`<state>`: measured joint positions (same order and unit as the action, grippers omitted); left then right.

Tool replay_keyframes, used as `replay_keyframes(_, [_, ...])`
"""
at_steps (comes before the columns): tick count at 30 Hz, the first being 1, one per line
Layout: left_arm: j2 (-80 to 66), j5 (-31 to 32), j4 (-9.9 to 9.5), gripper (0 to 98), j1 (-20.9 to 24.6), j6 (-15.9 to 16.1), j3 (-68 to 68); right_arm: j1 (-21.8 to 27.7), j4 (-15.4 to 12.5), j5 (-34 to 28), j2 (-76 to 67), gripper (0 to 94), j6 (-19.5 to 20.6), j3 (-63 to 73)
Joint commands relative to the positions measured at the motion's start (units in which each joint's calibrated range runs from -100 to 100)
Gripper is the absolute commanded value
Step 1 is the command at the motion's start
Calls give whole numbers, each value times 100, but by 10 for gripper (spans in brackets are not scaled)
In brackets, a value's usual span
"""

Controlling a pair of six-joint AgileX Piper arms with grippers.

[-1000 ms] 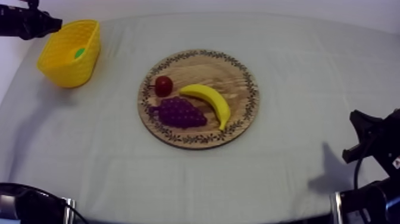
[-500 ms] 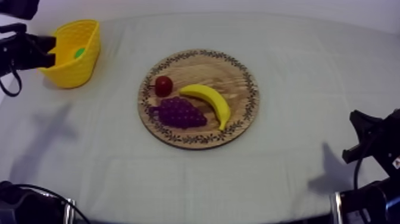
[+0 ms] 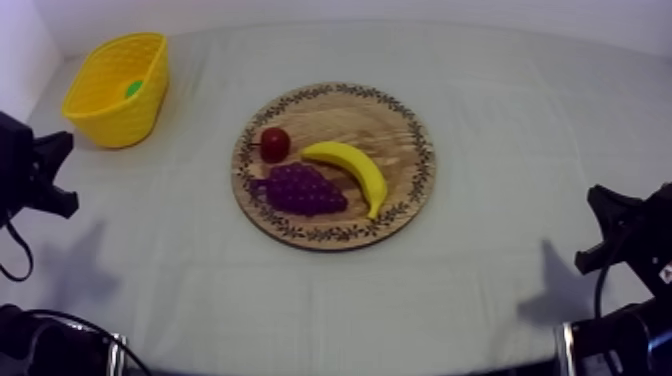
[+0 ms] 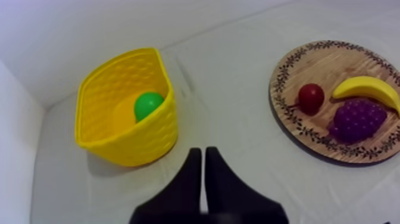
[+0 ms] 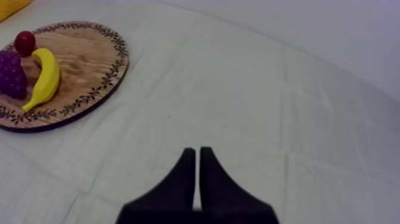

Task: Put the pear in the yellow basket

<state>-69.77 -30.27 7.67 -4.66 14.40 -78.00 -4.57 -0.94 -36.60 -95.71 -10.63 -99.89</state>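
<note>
The green pear [image 3: 133, 89] lies inside the yellow basket [image 3: 112, 110] at the table's far left. My left gripper [image 3: 50, 172] hangs at the left edge, nearer than the basket and apart from it. In the left wrist view its fingers lie together as a narrow wedge, the gripper [image 4: 202, 158] shut on nothing, just short of the basket [image 4: 119, 143] with the pear [image 4: 147, 105] in it. My right gripper [image 3: 605, 228] sits low at the right edge; in the right wrist view this gripper [image 5: 196, 156] is shut over bare cloth.
The round wooden board [image 3: 380, 115] in the table's middle carries a small red fruit [image 3: 274, 143], a banana [image 3: 350, 170] and a bunch of grapes [image 3: 300, 190]. Bare cloth lies between the board and both arms.
My left arm has drawn back from beside the basket's rim, down along the table's left edge toward me. The pear stays in the basket. The right arm has not moved.
</note>
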Motion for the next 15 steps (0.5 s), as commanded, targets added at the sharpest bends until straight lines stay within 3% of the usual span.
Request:
replay_keyframes(1, [-889, -56, 5, 0, 46, 13, -556, -3, -1, -1, -4, 4, -4, 0])
replay_keyframes(12, [-2554, -775, -44, 0, 215, 158, -1437, -3, -1, -1, -4, 4, -4, 0])
replay_keyframes(15, [-2837, -854, -93, 0, 276, 72, -1714, -3, -1, -1, -4, 4, -4, 0])
